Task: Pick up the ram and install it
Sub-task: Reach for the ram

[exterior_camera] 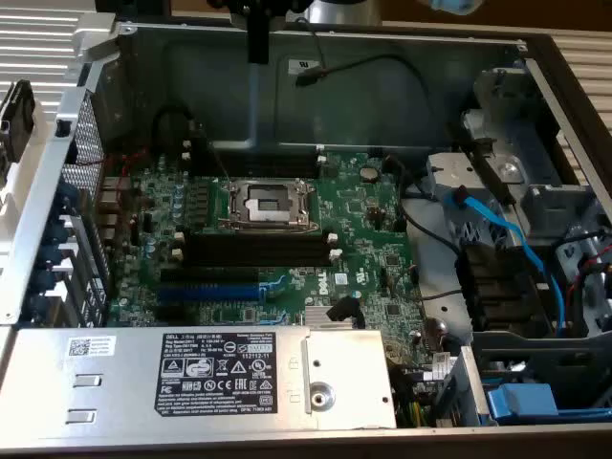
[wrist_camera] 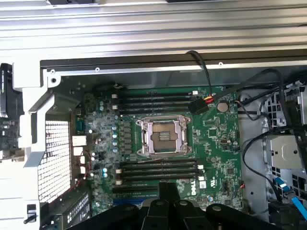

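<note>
Open PC case [exterior_camera: 191, 76] sits on a pale ribbed desk [exterior_camera: 38, 43], the pincer [wrist_camera: 168, 186] hangs clenched over it, & the ram [exterior_camera: 17, 120] stands outside the case, at the exterior view's left.

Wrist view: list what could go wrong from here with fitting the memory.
1. A black cable plug sits at the end of one bank of memory slots, beside the coin battery; it could snag or block anything pushed in there.
2. The processor socket sits bare between the two slot banks; a slip could damage it.
3. The gripper is shut, so it may knock parts rather than grasp.
</note>
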Controlling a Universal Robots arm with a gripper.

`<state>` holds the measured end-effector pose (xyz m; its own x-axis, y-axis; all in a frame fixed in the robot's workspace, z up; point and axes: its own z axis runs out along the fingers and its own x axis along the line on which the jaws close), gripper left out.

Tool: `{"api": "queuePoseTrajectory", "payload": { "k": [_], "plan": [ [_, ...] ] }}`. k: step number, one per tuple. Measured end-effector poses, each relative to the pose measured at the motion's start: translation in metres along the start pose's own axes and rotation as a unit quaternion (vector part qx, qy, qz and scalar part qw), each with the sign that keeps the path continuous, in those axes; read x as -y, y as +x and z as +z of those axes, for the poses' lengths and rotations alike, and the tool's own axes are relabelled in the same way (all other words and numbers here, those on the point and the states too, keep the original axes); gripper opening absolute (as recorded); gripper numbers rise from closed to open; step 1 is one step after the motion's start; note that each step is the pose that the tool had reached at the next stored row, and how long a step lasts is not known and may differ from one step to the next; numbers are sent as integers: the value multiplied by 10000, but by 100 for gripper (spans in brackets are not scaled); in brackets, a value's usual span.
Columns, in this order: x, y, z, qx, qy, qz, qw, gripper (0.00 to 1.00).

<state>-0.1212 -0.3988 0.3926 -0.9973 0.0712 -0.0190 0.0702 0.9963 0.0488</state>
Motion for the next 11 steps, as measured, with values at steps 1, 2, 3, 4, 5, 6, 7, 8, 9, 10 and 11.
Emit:
{"api": "queuePoseTrajectory", "payload": {
  "k": [1, 2, 3, 4, 5, 6, 7, 8, 9, 10, 11],
  "plan": [
    [0, 0, 0, 0, 0, 0, 10000, 10],
    [0, 0, 0, 0, 0, 0, 10000, 10],
    [0, 0, 0, 0, 0, 0, 10000, 10],
    [0, 0, 0, 0, 0, 0, 10000, 10],
    [0, 0, 0, 0, 0, 0, 10000, 10],
    [0, 0, 0, 0, 0, 0, 10000, 10],
    [0, 0, 0, 0, 0, 0, 10000, 10],
    [0, 0, 0, 0, 0, 0, 10000, 10],
    [0, 0, 0, 0, 0, 0, 10000, 10],
    [0, 0, 0, 0, 0, 0, 10000, 10],
    [0, 0, 0, 0, 0, 0, 10000, 10]
  ]
}}
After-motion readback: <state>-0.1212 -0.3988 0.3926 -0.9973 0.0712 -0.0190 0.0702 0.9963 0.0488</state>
